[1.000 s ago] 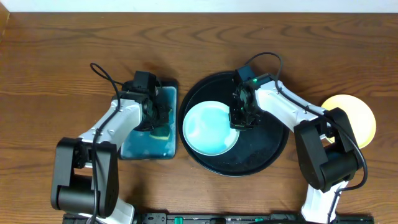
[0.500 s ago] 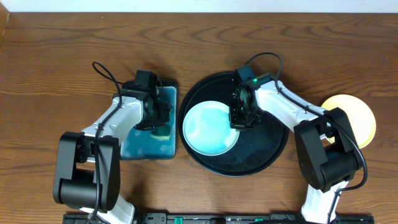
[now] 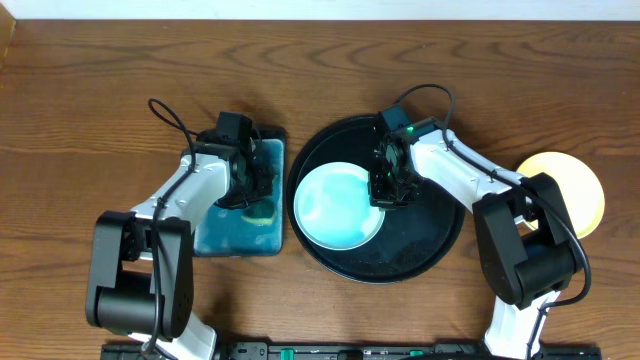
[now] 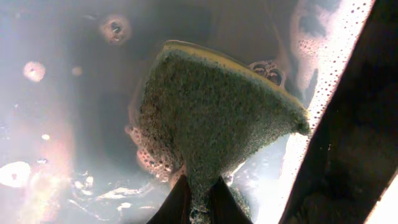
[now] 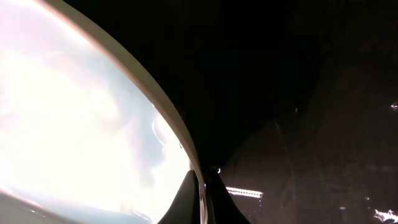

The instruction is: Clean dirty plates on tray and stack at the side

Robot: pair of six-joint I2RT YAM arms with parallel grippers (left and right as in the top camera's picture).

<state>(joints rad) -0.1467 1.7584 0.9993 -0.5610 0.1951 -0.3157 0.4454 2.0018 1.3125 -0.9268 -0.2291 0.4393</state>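
A pale mint plate [image 3: 337,206] lies on the left half of the round black tray [image 3: 430,240]. My right gripper [image 3: 385,195] is shut on the plate's right rim; the right wrist view shows the rim [image 5: 155,99] pinched between the fingers [image 5: 202,196]. A pale yellow plate [image 3: 575,185] lies on the table right of the tray. My left gripper [image 3: 250,195] is in the black basin [image 3: 215,240] and is shut on a yellow-and-green sponge [image 4: 211,118] in soapy water. A second mint plate is not in view.
The basin of blue-green water stands left of the tray, close to its rim. Both arms' cables loop above them. The brown wooden table [image 3: 90,110] spreads on all sides.
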